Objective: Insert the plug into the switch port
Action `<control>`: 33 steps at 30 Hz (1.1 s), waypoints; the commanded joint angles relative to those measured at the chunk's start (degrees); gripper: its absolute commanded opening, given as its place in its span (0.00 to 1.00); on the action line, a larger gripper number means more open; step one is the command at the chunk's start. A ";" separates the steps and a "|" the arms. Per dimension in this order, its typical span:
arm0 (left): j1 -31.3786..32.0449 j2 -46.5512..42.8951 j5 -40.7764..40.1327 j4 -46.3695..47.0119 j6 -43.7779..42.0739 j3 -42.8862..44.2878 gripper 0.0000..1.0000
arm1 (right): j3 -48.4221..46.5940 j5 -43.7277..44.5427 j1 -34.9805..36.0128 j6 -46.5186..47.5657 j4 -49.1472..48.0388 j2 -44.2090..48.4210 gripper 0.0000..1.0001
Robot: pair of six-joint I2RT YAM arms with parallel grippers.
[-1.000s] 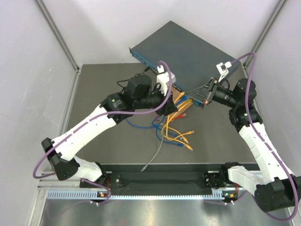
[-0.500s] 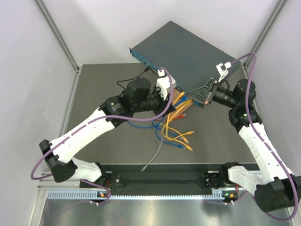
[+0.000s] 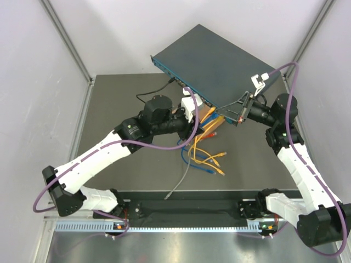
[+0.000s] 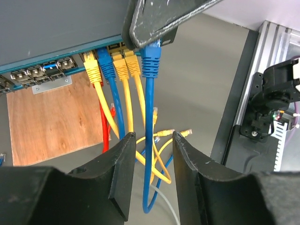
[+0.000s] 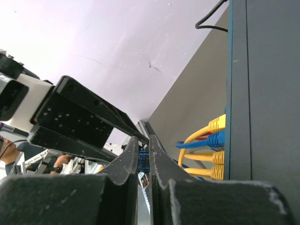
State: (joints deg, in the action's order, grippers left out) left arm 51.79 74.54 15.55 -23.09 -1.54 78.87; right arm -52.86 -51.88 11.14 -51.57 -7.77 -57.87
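Two black fingers (image 5: 127, 161) of the right gripper (image 5: 143, 143) are pinched on a blue cable plug (image 4: 151, 58). They hold it at the socket row of the wide flat dark teal-grey metal switch (image 4: 51, 23), just beside two yellow plugs (image 4: 125, 65). I cannot tell whether its tip is in a socket. The fingers of the left gripper (image 4: 153, 137) stand apart, with the blue cable (image 4: 148, 154) running between them. The switch sits at the far side of the dark grey worktop (image 3: 120, 98), above a brown wooden board (image 4: 51, 117).
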 commanded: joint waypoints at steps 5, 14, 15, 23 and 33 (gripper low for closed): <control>-0.02 -0.27 1.15 7.35 -0.92 -1.61 0.37 | 0.39 -1.47 0.64 -2.04 -4.97 1.00 0.00; -0.02 0.51 1.76 9.91 0.13 -2.41 0.34 | 1.62 -1.82 0.73 -4.06 -7.26 0.91 0.00; 0.06 0.69 1.76 10.08 -0.13 -2.41 0.35 | 1.45 -1.91 0.64 -3.98 -7.26 1.00 0.00; 0.07 1.66 3.08 8.33 0.92 -1.53 0.00 | 1.45 -1.56 0.64 -3.80 -7.17 0.91 0.00; 0.07 5.53 -1.41 -12.14 20.24 9.02 0.00 | -9.44 7.04 -1.99 15.61 15.30 2.40 0.99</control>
State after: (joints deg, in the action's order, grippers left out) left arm 51.79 79.44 14.94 -28.21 10.02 84.73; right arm -58.83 -50.83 10.31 -45.58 -2.11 -55.44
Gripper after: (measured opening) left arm 0.049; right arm 0.975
